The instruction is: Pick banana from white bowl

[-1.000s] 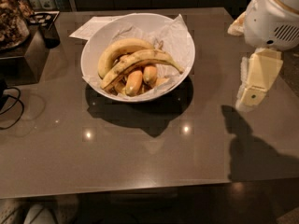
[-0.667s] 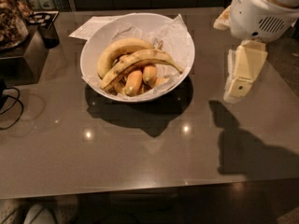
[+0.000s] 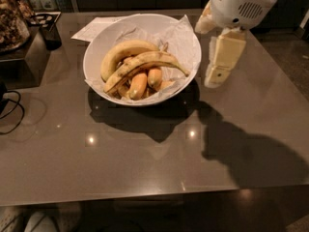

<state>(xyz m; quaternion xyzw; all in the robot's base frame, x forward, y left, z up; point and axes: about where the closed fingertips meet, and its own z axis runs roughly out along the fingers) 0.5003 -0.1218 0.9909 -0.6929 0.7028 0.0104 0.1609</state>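
Note:
The white bowl (image 3: 188, 42), lined with crumpled white paper, stands on the grey table at upper middle. The long slim banana (image 3: 145, 62) with brown streaks lies across the top of the pile in it, stem end toward the right. A thicker yellow banana (image 3: 123, 50) curves behind it, and short stubby orange-yellow bananas (image 3: 139, 83) lie under it. My gripper (image 3: 218, 64) hangs from the white arm just right of the bowl's rim, above the table and outside the bowl. It holds nothing that I can see.
A sheet of paper (image 3: 94, 28) lies behind the bowl. A dark box (image 3: 24, 57) with a jar on it stands at the far left, with a black cable (image 3: 12, 112) beside it. The table's front edge runs along the bottom.
My arm and gripper have moved left toward the bowl's right rim. The view has not shifted. The bananas have not moved.

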